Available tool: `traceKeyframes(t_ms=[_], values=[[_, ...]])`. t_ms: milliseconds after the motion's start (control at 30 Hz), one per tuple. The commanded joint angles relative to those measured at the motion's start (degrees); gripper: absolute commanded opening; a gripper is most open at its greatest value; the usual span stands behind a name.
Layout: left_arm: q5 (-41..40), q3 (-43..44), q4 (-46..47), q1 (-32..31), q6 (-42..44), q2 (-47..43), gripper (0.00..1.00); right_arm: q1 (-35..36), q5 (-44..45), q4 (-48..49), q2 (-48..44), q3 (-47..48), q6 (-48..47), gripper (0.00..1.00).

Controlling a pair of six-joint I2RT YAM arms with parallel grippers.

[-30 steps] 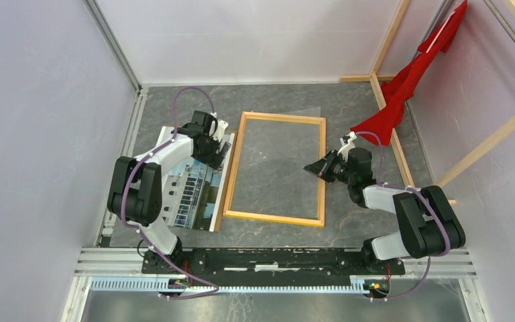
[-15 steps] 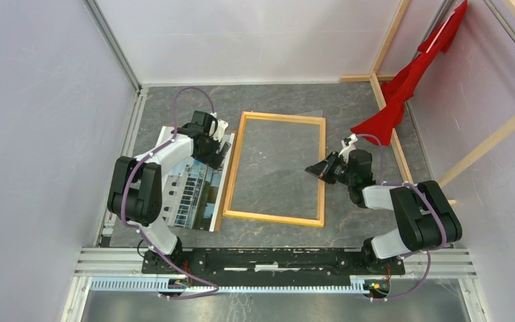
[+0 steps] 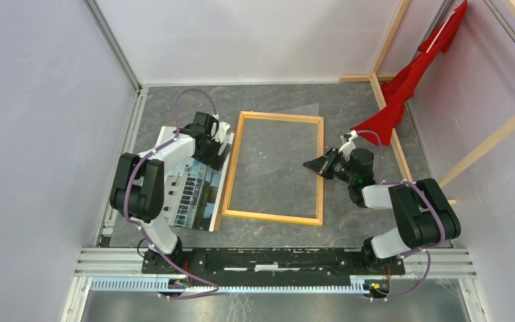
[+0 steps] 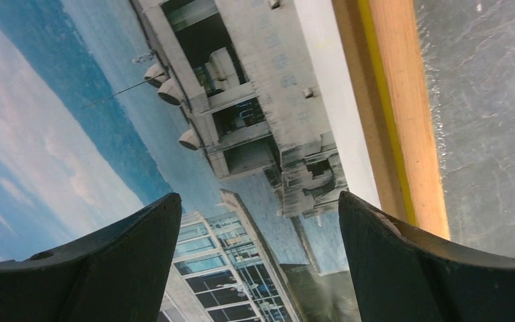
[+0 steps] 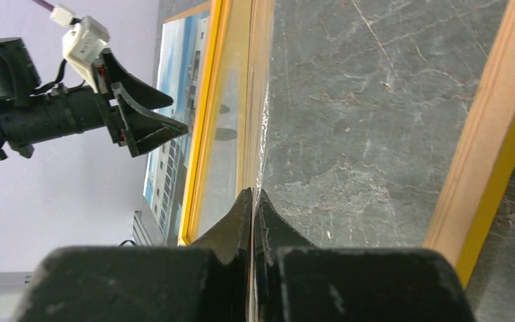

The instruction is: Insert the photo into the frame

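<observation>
The photo [image 3: 186, 191], a glossy print of a white building under blue sky, lies face up on the dark table left of the frame [image 3: 273, 217]. The frame lies flat, wood side up, with its yellow edge showing [image 4: 392, 114]. My left gripper [image 3: 220, 149] hovers open low over the photo [image 4: 107, 100], beside the frame's left rail, nothing between its fingers [image 4: 258, 198]. My right gripper [image 3: 310, 165] sits just inside the frame's right rail [image 5: 489, 147]. It is shut [image 5: 251, 191] on the edge of a thin clear sheet [image 5: 231, 134] lying across the frame's opening.
Bare wooden beams [image 3: 390, 127] with a red cloth [image 3: 402, 90] stand at the back right, close behind the right arm. White walls enclose the table on three sides. A metal rail [image 3: 275, 258] carries the arm bases at the near edge.
The right gripper has crept slightly left with the clear sheet still pinched. The left gripper stays open over the photo, almost unmoved.
</observation>
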Motion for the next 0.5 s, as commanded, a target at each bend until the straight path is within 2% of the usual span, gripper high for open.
traceKeyframes(t_ms=[0, 300, 467], values=[[3.37, -0.52, 2.92, 0.15, 0.27, 0.81, 0.92, -0.04, -2.03, 8.12, -0.74, 0.18, 0.89, 0.03], [3.7, -2.0, 4.72, -0.38, 0.06, 1.55, 0.92, 0.0, -4.46, 16.88, 1.55, -1.37, 5.96, 0.03], [3.56, -2.1, 4.95, -0.49, -0.02, 1.75, 0.91, 0.03, -5.27, 17.82, 2.5, -1.15, 6.18, 0.03]])
